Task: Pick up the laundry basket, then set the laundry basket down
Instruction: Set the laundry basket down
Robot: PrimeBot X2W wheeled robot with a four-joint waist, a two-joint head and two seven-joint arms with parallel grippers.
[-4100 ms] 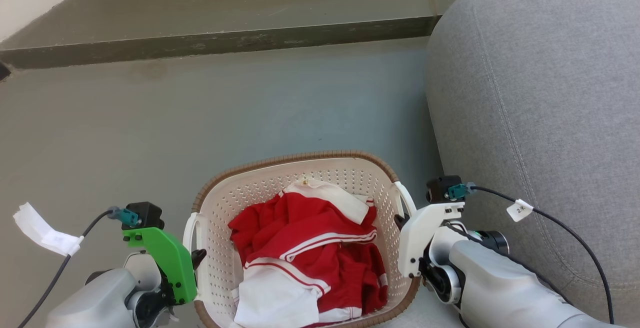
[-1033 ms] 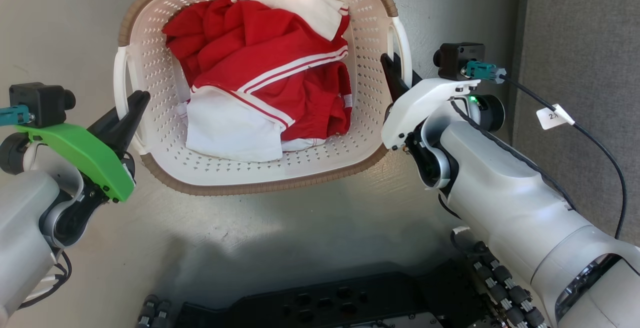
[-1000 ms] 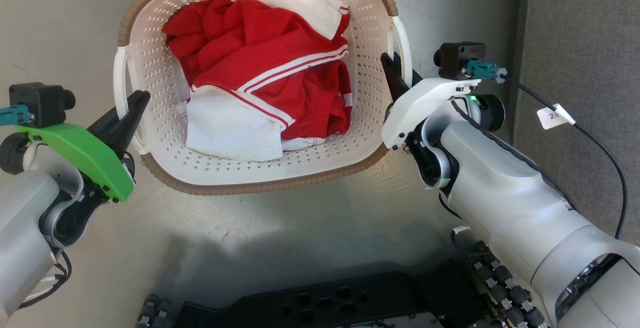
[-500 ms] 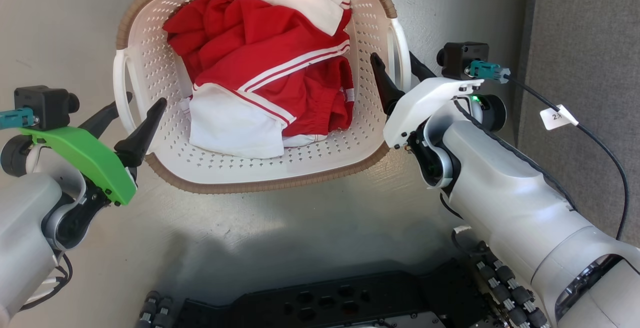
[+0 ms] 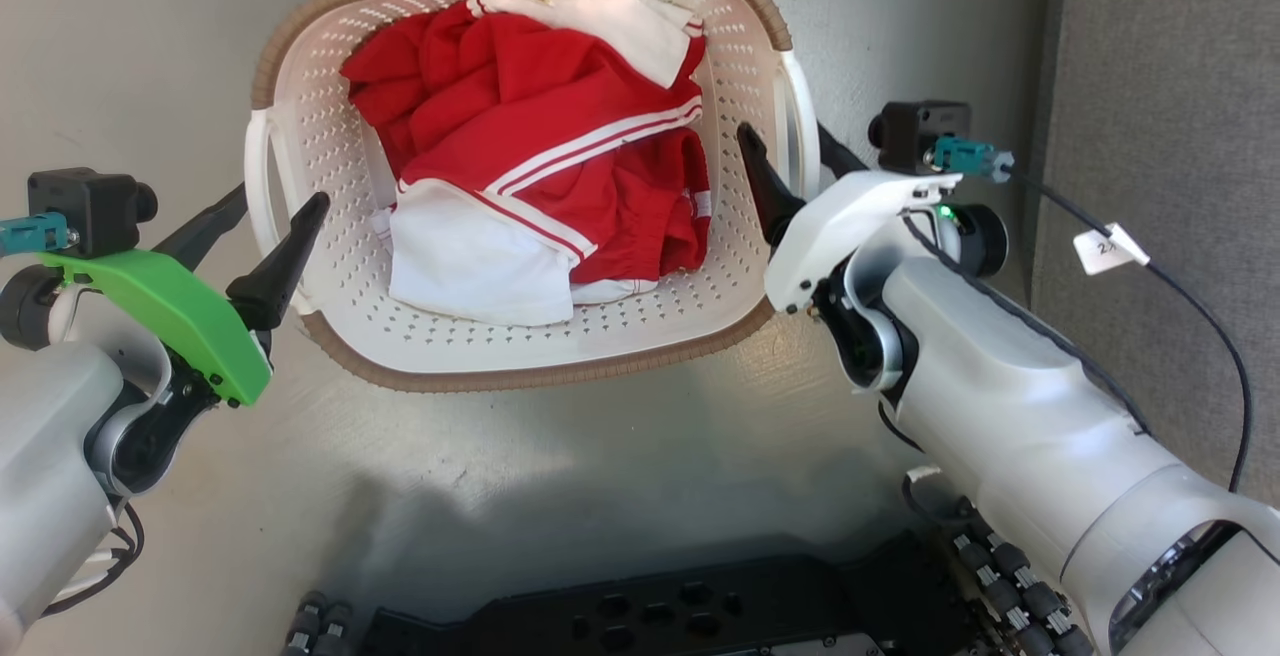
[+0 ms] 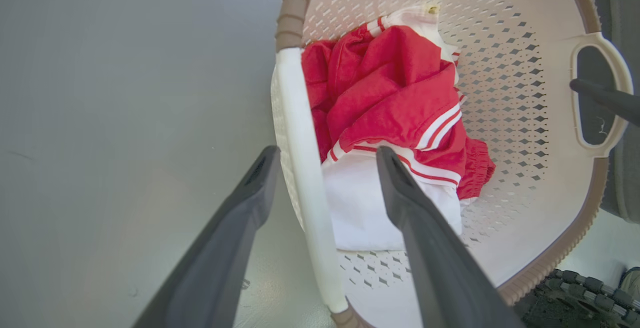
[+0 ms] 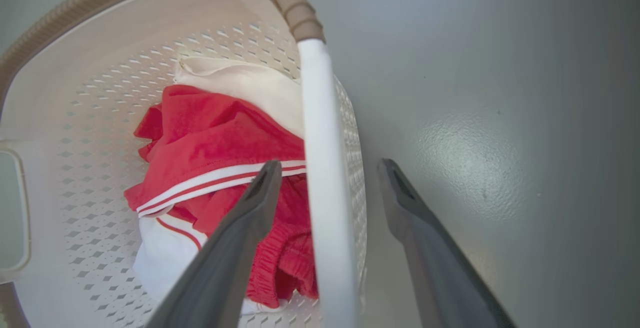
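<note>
White paper tag (image 5: 1108, 248) beside the right wrist, marked "2" plus a further character too small to read.

Laundry basket (image 5: 520, 374) down on the grey floor (image 5: 620, 476), ahead of the robot's black base (image 5: 650, 621) and close to the floor's right edge, against grey upholstery (image 5: 1160, 86). Cream-white plastic, rounded-rectangular, walls and bottom pierced with small diamond holes. Brown woven-look trim round the rim, a white loop handle on each short side. Inside, a crumpled red garment (image 5: 560, 126) with white stripes, lying over white cloth (image 5: 470, 266).

Left claw (image 5: 280, 196) spread wide, straddling the left handle (image 6: 302, 168): one dark finger outside the basket, the other inside above the white cloth, the bar between them and not clamped. Nothing held. Right claw (image 5: 782, 131) likewise spread, astride the right handle (image 7: 322, 168): inner finger over the red garment, outer finger over bare floor. Bar about midway between the fingers, a gap on each side. Nothing gripped.

Open floor to the basket's left and beyond its far rim. Just a narrow strip between the right handle and the upholstery, partly taken up by the right arm (image 5: 1000, 376). Bare floor too between the near rim and the base.
</note>
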